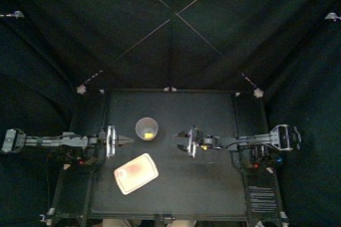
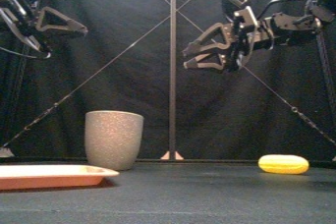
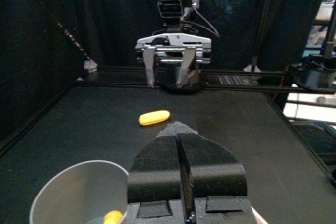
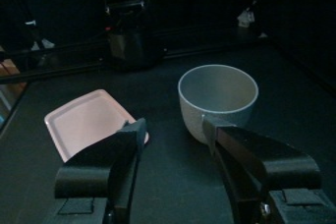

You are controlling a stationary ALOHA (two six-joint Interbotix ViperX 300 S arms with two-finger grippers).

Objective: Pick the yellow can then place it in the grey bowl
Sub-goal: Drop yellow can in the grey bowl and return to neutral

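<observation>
A yellow oblong toy lies on its side on the table to the right of the tall grey speckled cup; the left wrist view shows the toy between the two arms. A second small yellow thing shows inside the cup. My left gripper hangs high at the left, shut with nothing in it. My right gripper hangs high at the right, open and empty, facing the cup.
A flat pink tray lies at the front left of the table, in front of the cup. Black curtains close the back and sides.
</observation>
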